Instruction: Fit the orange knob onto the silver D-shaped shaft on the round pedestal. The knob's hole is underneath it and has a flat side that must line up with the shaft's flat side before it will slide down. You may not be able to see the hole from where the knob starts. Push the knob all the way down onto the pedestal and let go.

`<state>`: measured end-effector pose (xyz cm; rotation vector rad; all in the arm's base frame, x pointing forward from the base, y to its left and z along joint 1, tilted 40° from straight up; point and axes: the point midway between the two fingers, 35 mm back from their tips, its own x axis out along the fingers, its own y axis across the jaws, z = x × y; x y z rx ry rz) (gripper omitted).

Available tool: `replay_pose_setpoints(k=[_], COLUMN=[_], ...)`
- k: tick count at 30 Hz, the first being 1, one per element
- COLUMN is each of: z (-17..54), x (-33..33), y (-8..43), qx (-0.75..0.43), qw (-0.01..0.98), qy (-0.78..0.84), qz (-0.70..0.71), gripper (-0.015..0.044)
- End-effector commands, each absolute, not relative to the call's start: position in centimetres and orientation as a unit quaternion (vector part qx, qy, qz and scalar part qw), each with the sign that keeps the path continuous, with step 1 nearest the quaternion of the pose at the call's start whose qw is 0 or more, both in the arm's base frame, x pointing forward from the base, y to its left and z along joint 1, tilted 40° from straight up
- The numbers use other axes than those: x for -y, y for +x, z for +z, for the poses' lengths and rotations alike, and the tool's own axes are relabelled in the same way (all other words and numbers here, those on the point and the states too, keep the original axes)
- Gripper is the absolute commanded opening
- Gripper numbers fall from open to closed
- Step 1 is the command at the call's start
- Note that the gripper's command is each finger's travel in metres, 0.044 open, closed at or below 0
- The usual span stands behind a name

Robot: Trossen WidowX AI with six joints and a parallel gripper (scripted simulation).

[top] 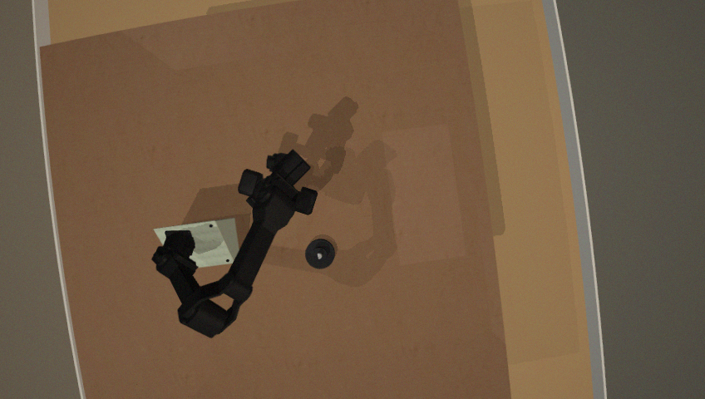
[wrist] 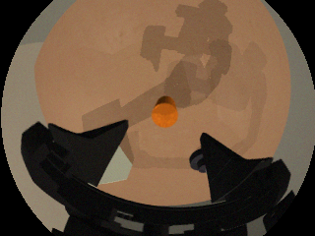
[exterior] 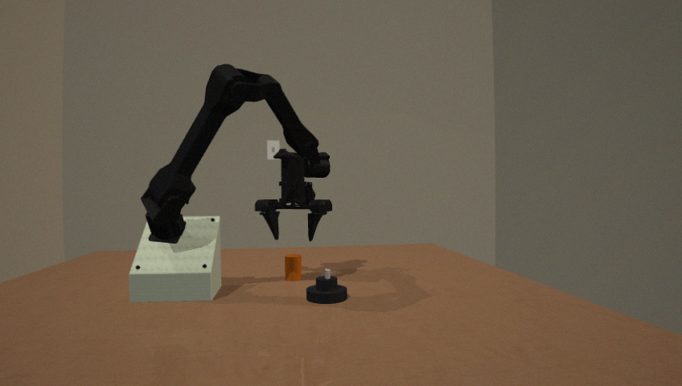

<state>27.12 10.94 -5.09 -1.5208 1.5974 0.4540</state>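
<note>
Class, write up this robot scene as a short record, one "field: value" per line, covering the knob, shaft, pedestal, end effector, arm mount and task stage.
knob: orange cylindrical knob, upright on the brown table
knob's hole: not visible
shaft: short silver D-shaped shaft, bare
pedestal: round black stepped pedestal, apart from the knob
end effector: black two-fingered end effector, open, above the knob, pointing down
arm mount: pale green wedge-shaped block
stage: knob not gripped or fitted

The tabletop point(top: 420, 306) point(exterior: 239, 334) point(wrist: 98, 49) looks like smooth, matt wood, the knob point(exterior: 293, 268) point(wrist: 164, 115) like smooth plastic.
</note>
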Motion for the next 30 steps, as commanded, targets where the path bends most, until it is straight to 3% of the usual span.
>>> replay_pose_setpoints(k=[1, 30], z=[-5.7, -9.6], x=[-10.4, -7.6], y=[27.1, 27.8], qx=[-0.640, -0.640], qw=[0.426, 0.427], qy=[-0.613, -0.612], qz=[0.182, 0.181], gripper=[0.0440, 0.0440])
